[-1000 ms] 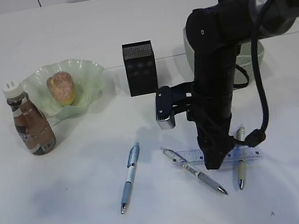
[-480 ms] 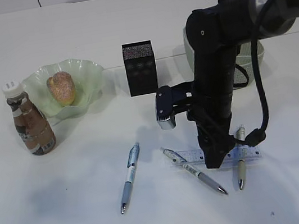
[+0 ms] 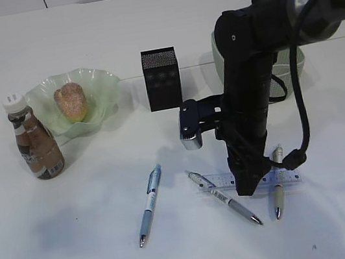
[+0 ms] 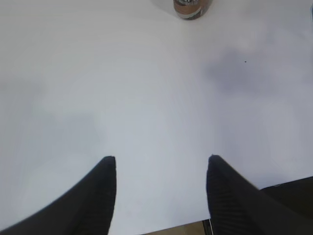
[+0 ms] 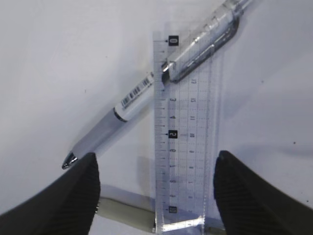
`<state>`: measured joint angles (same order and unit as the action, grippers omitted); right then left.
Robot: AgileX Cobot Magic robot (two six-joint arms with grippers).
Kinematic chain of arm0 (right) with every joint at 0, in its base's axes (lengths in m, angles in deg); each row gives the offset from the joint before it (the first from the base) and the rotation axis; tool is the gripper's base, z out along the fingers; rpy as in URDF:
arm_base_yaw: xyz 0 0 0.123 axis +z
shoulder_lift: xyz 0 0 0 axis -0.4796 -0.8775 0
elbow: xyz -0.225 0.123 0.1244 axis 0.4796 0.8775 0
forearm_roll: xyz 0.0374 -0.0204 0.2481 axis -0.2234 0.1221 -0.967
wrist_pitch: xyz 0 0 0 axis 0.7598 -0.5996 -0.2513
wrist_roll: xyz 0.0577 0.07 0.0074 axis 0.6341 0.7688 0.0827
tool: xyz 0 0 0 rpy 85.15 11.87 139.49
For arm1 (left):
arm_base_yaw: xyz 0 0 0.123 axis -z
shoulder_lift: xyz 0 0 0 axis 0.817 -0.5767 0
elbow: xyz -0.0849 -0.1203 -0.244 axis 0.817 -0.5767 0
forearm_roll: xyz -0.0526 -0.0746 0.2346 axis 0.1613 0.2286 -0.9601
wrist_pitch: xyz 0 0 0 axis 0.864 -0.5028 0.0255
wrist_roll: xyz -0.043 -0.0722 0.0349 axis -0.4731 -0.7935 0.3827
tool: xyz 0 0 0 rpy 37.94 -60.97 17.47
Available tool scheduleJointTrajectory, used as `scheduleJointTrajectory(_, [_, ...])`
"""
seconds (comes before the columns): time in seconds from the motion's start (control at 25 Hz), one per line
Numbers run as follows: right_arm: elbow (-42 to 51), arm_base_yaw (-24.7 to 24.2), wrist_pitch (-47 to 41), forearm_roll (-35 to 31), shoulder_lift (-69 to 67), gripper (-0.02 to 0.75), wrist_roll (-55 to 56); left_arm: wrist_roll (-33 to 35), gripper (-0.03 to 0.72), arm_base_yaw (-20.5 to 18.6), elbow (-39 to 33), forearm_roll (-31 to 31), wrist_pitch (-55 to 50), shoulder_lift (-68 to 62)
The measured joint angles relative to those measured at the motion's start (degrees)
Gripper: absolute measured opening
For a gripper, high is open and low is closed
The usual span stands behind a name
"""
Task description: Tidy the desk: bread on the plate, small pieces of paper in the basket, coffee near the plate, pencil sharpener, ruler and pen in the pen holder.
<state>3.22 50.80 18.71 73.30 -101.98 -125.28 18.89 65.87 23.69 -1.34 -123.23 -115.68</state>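
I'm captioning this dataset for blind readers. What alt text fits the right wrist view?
The right tool hangs open over a clear ruler on the white desk, one finger on each side of it. A white pen lies slantwise across the ruler's far end, and a beige pen crosses its near end.

Bun (image 3: 71, 101) in green dish (image 3: 100, 82) near tabletop's (image 3: 80, 249) left edge, bottle (image 3: 35, 141) beside it; black arm (image 3: 245, 91) down over ruler (image 3: 285, 177) among three pens (image 3: 149, 205).
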Motion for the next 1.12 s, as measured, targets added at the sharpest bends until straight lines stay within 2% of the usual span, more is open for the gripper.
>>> scheduleJointTrajectory(1.12, [0.0,0.0,2.4,1.7,-0.1,0.571,4.5,0.0,0.411,0.0,0.0,0.0,0.0,0.0])
